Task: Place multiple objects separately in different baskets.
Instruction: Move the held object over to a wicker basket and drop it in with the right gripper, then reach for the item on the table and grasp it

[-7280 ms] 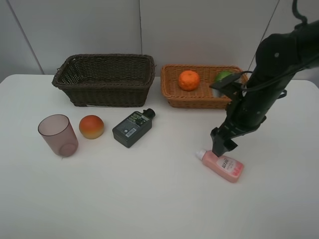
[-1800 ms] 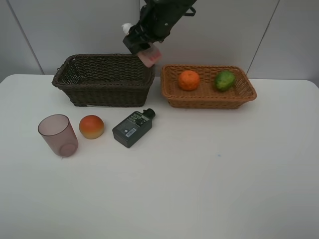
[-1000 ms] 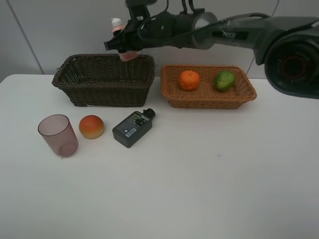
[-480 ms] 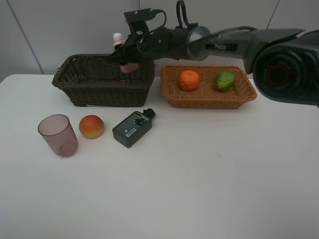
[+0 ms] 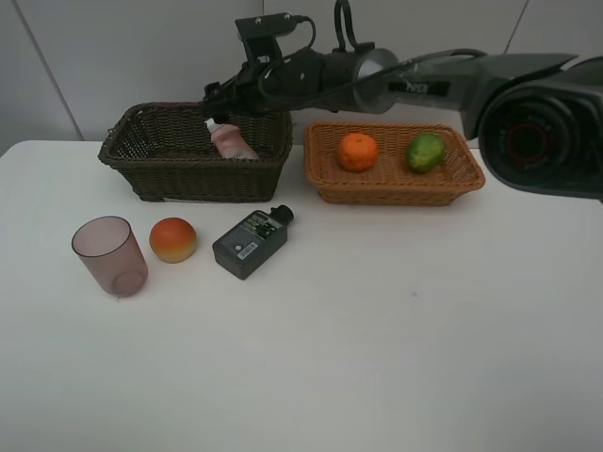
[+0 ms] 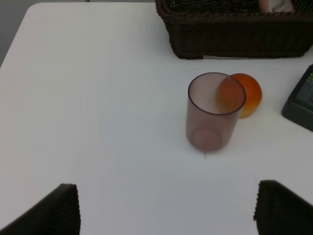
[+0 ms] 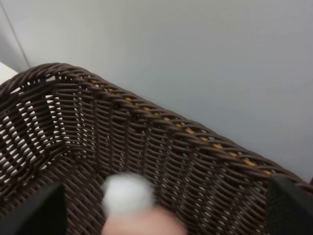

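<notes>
The pink white-capped bottle (image 5: 231,142) lies inside the dark brown basket (image 5: 155,162), blurred in the right wrist view (image 7: 128,195). My right gripper (image 5: 224,98) hangs open just above it, reaching across from the right. The light tan basket (image 5: 377,185) holds the orange (image 5: 357,152) and the green fruit (image 5: 425,152). On the table stand the mauve cup (image 5: 110,255), the peach-like fruit (image 5: 173,239) and the dark grey bottle (image 5: 250,243). My left gripper (image 6: 166,210) is open, short of the cup (image 6: 215,111), with nothing between its fingers.
The white table (image 5: 377,358) ends at a grey wall behind the baskets. The dark arm stretches over the tan basket's back rim. In the left wrist view the peach-like fruit (image 6: 247,93) sits right behind the cup, the grey bottle (image 6: 302,100) beside it.
My right gripper moved over the dark brown basket and opened. The pink bottle left its fingers and dropped into that basket. The left gripper has not moved.
</notes>
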Controlling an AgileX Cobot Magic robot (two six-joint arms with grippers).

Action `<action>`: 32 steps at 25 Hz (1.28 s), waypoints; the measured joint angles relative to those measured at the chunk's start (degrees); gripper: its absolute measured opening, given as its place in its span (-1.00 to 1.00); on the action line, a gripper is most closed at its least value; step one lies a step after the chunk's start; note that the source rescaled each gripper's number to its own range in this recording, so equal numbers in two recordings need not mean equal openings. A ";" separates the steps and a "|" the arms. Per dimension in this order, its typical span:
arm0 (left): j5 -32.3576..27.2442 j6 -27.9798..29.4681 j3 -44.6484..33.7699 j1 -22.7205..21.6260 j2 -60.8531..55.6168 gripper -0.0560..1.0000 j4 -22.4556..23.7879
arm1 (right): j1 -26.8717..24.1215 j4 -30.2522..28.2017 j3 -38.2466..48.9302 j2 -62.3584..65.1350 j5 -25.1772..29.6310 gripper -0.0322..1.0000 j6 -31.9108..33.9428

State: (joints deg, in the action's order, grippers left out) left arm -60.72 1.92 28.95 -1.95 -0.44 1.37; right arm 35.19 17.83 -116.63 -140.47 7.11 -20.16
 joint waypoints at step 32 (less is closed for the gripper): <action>0.00 0.00 0.00 0.00 0.00 0.86 0.00 | 0.00 -9.36 0.00 10.84 20.31 0.59 0.00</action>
State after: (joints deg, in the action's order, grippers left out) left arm -60.72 1.92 28.95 -1.95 -0.44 1.37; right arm 35.19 8.48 -116.63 -129.64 27.42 -20.16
